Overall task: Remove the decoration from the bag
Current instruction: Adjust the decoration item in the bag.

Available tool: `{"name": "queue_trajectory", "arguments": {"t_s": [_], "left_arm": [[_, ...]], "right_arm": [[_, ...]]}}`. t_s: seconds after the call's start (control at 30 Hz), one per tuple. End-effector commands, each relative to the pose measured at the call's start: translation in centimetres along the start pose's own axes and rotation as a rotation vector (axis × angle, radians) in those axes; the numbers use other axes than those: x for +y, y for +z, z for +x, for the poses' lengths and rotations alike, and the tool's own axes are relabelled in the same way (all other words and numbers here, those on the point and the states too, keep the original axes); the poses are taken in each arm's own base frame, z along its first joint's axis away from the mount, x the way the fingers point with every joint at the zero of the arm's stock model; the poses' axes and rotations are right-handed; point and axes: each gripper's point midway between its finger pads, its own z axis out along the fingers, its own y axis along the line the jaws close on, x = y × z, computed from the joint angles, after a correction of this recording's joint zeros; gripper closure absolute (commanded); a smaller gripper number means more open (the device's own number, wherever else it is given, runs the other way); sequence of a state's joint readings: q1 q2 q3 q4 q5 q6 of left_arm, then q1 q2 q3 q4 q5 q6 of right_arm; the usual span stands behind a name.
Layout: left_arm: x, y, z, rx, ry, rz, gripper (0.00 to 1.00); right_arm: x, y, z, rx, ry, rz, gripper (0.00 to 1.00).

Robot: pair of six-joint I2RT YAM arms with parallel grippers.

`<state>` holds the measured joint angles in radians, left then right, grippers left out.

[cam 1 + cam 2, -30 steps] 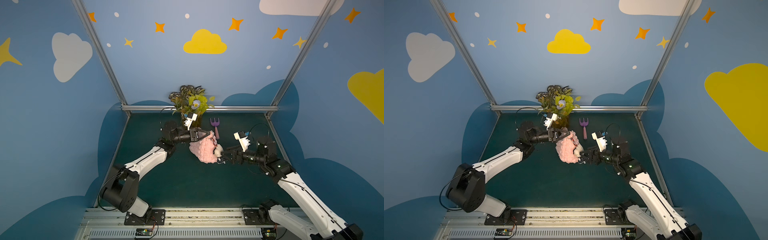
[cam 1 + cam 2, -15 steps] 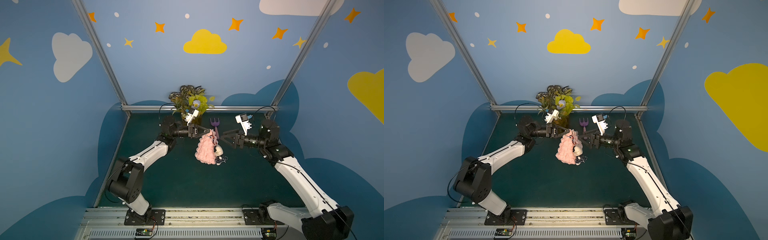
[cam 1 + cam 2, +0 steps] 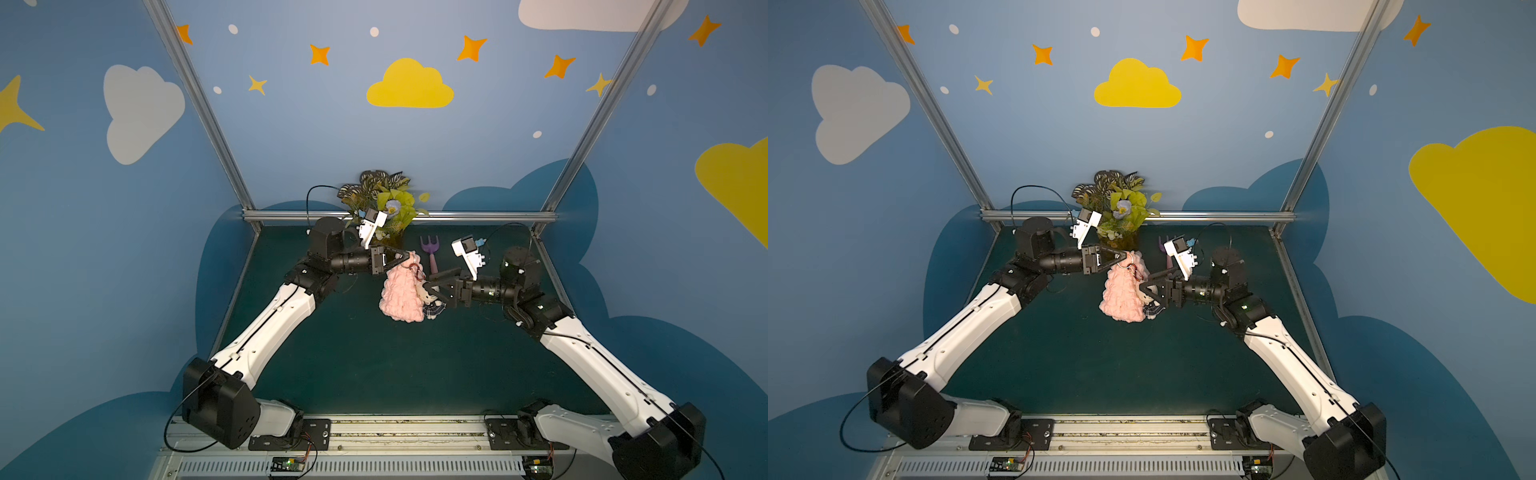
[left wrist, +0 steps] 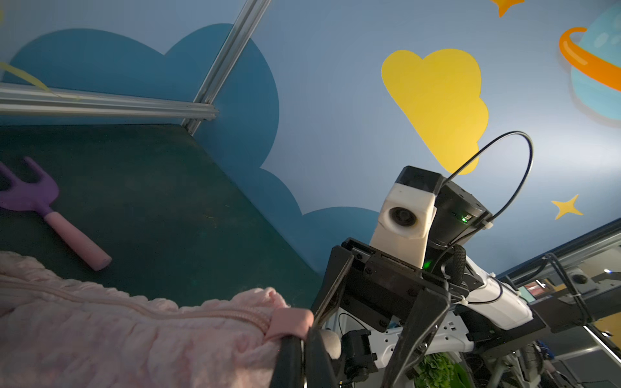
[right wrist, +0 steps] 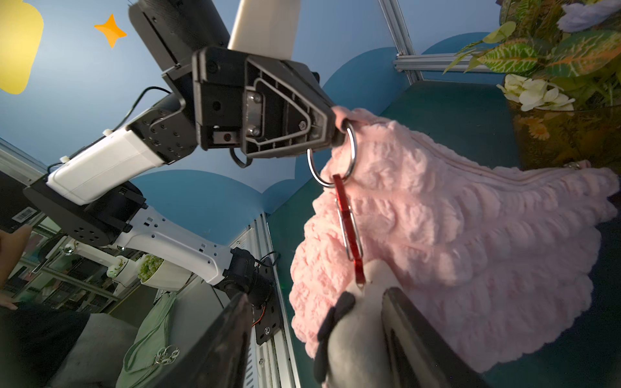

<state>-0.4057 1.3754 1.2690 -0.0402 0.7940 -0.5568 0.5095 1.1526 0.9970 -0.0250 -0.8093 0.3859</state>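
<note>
Well, barely started: nothing is detached.
Left pincer (image 3: 408,259) dangles the puffy pink quilted bag (image 3: 400,297) over the surface (image 3: 353,357); right pincer (image 5: 316,299), jaws apart, straddles the tiny cream-and-navy plush decoration (image 3: 426,294) clipped to it.

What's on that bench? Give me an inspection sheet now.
Surface: dark green mat.
Job's things: pink bag hangs by its tab from the left gripper; decoration hangs beside it on a red carabiner and silver ring.
Clutter: toy fork and vase of flowers at the back.
Grippers: left gripper shut on the bag's tab; right gripper open, jaws either side of the decoration.
Cables: black cable loops over both wrists, clear of the bag.
Surroundings: blue walls with clouds and stars, aluminium frame.
</note>
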Motion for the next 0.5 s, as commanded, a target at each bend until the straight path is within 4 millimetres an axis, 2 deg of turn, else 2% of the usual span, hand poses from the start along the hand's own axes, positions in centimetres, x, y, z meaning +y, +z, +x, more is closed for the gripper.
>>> {"name": "queue_trajectory", "arguments": {"t_s": [0.0,0.2,0.47], "left_arm": [[0.6,-1.0,-0.3,-0.004,0.065,-0.101,0.98],[1.8,-1.2,-0.1,-0.001,0.035,-0.174,0.98],[3.5,-0.9,0.5,0.004,-0.021,-0.247,0.98]], "right_arm": [[-1.0,0.8,-0.5,-0.021,-0.019,0.030,0.37],[-2.6,0.0,-0.7,-0.026,-0.123,0.245,0.37],[-4.0,-1.5,-1.3,-0.117,-0.280,0.536,0.37]]}}
